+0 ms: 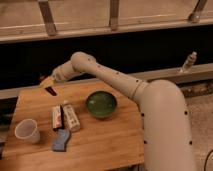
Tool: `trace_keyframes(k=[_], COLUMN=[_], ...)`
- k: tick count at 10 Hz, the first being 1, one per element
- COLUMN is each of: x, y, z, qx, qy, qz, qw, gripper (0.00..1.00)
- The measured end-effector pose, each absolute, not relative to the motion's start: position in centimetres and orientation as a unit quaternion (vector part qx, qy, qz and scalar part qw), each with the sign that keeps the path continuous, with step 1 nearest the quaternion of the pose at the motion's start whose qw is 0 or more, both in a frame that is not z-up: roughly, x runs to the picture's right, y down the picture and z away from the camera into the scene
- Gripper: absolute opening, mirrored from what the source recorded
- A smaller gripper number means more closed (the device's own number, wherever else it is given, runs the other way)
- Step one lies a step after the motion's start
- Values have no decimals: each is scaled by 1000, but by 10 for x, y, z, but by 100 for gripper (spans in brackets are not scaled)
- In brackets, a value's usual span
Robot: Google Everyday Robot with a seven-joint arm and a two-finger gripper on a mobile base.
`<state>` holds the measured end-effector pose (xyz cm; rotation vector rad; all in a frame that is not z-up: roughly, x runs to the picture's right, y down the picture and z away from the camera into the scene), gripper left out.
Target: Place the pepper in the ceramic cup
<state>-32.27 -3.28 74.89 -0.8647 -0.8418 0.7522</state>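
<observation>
The pepper [50, 90], a small dark red piece, hangs from my gripper [46, 83] above the far left part of the wooden table [110, 140]. The gripper is shut on it. The white ceramic cup [26, 131] stands upright near the table's front left corner, well in front of the gripper and slightly left of it. My arm reaches in from the right, across the back of the table.
A green round bowl [101, 104] sits mid-table. A small box, a white bottle and a blue object [61, 140] lie just right of the cup. A small bottle [188, 62] stands on the ledge at the far right.
</observation>
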Motion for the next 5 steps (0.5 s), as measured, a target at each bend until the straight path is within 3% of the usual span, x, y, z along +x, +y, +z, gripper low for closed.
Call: trace_keyframes(k=[5], x=[-402], y=[16], z=[709], qx=[-460], qy=[-438], qz=[265], qw=[725], gripper=[0])
